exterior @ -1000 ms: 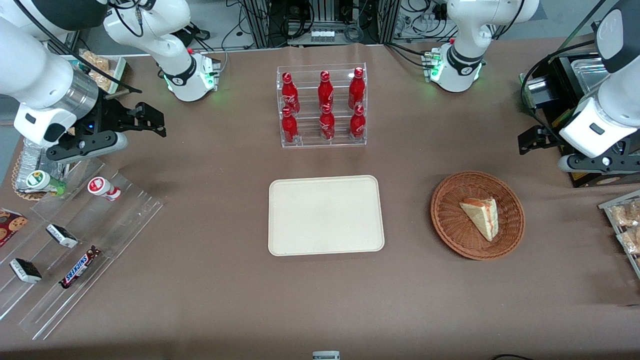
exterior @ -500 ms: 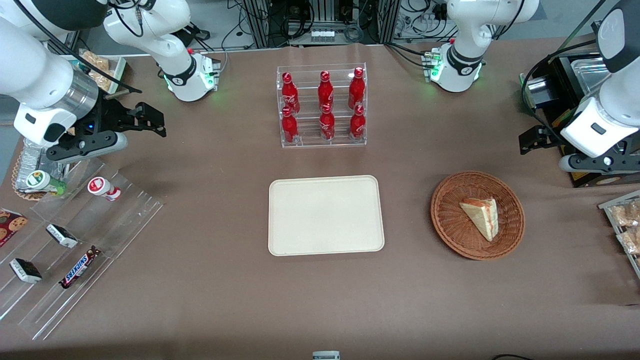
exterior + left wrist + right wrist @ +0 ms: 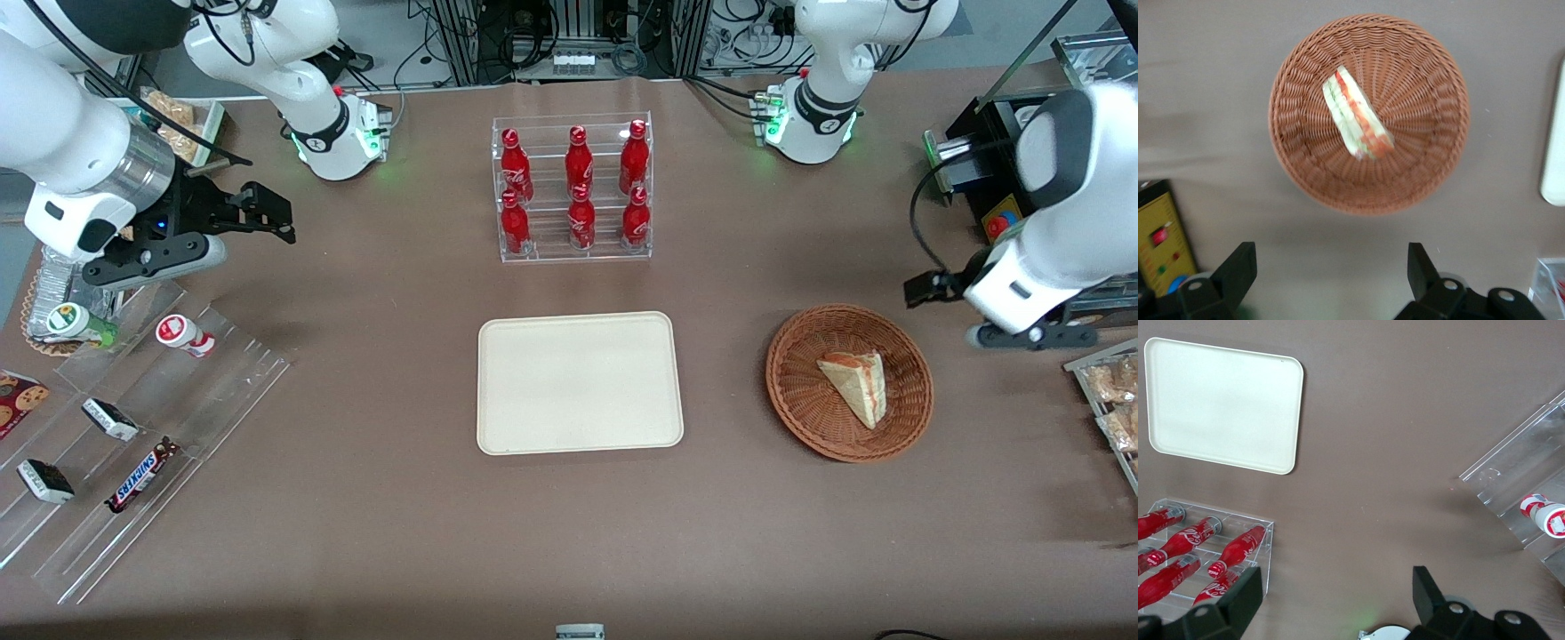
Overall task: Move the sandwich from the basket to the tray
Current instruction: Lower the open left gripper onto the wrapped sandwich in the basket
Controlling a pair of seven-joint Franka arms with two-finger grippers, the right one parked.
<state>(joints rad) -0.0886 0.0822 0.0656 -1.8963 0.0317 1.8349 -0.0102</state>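
The small triangular sandwich (image 3: 855,386) lies in the round reddish-brown wicker basket (image 3: 800,391), centre-right of the front view. The flat cream-beige tray (image 3: 580,382) sits mid-frame. The left gripper (image 3: 1328,270) hovers beside the basket, jaws spread wide, holding nothing.

Six red bottles (image 3: 576,191) in clear rack (image 3: 573,252), Snickers bar (image 3: 142,474), packaged pastries (image 3: 1115,384)

My working arm is glossy white with a dark grey joint cap and a looping black cable; its hand (image 3: 1328,280) has wide-set black fingers (image 3: 1238,267).
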